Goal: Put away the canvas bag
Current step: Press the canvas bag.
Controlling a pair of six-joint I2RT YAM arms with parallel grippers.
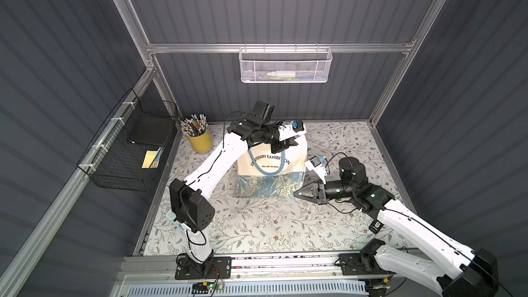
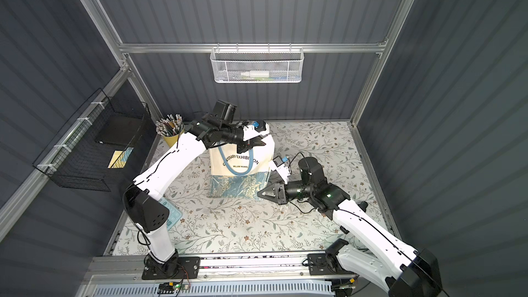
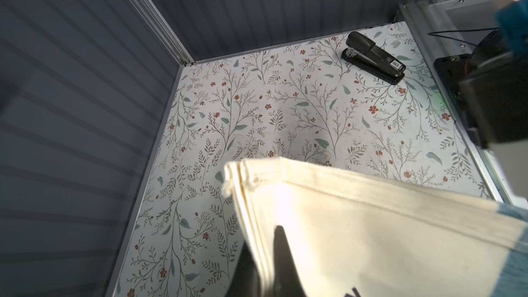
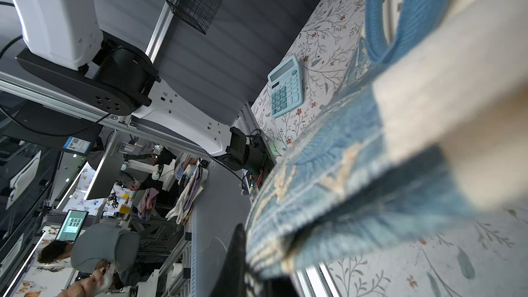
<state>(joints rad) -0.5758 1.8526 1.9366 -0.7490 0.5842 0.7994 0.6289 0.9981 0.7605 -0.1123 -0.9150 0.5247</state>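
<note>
The canvas bag hangs spread above the floral table, print side towards both top views, its blue rope handle drooping over the lettering. My left gripper is shut on the bag's upper right corner; in the left wrist view the cream cloth is pinched between the dark fingers. My right gripper is shut on the lower right corner, on the blue-and-gold floral band, which sits folded between its jaws.
A black wire basket hangs on the left wall and a white mesh basket on the back rail. A yellow cup of pencils stands at the back left. A blue calculator and a black stapler lie on the table.
</note>
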